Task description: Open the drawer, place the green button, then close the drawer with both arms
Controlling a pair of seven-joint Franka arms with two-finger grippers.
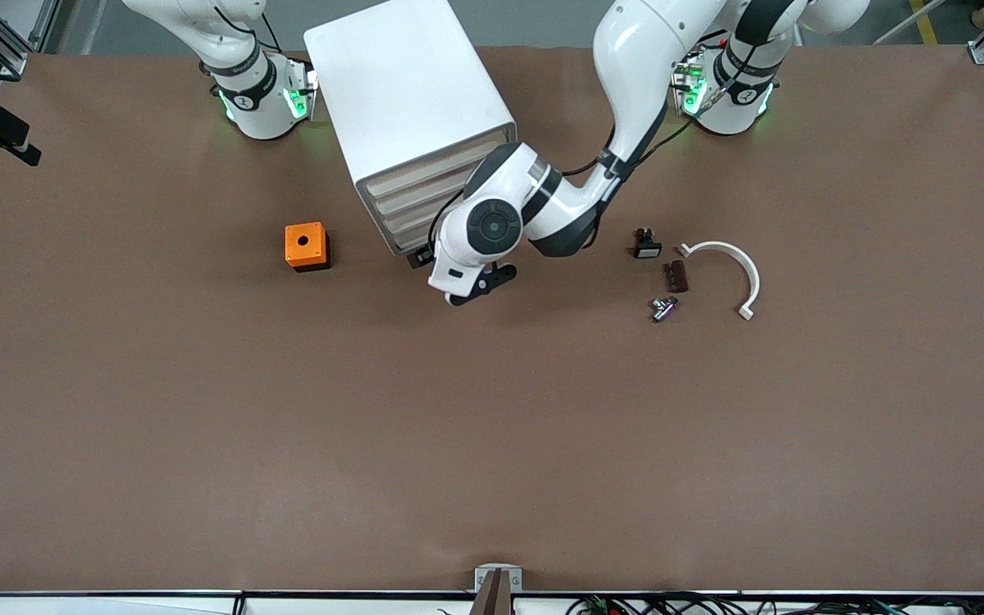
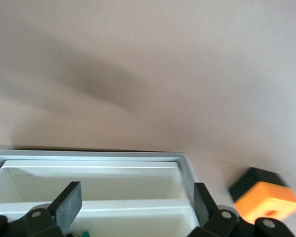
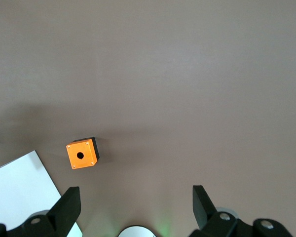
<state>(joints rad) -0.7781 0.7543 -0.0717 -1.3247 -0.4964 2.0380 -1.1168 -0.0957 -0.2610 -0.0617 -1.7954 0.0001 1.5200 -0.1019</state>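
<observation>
A: How are the tools found?

B: The left gripper (image 2: 135,197) is held wide open and empty just in front of the cabinet (image 1: 411,94), facing the stacked drawers (image 1: 419,201), none of which is seen pulled out; the right gripper (image 3: 135,197) is likewise spread and empty, kept waiting over the table near its own base.

A: And the button (image 1: 664,308)?

B: A green piece shows at the cabinet's drawers, between the left gripper's open fingers; nothing is held.

A: What might be spoiled?

B: The plain front could be slipped off; the whole unbraced cabinet could be dragged; the wrong drawer could be caught.
</observation>
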